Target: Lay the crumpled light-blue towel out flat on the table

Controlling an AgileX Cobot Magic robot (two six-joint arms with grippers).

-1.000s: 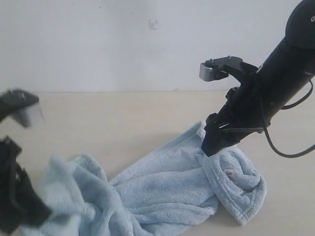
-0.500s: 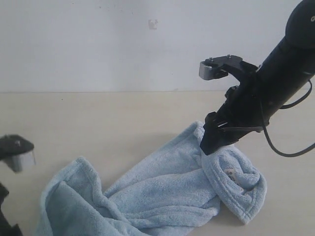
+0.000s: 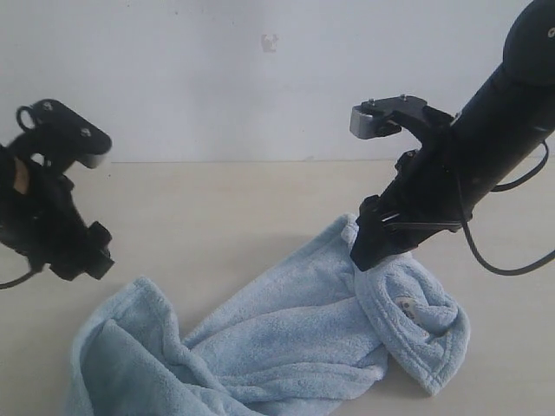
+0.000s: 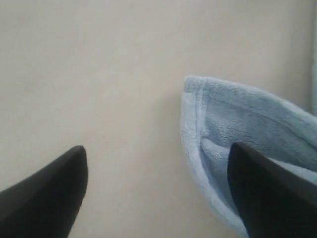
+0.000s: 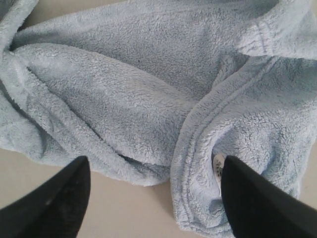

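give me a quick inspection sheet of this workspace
surface: table, plain beige, bare around the cloth
job's things: towel, crumpled and creased, right end folded over, white tag showing there; not flat
clutter: nothing seen
grippers: left gripper open and empty, raised beside the towel's left end; right gripper open over the folded right end, no cloth pinched
cables: black cable looping off the right arm, clear of the towel
surroundings: white wall behind the table, with one small mark
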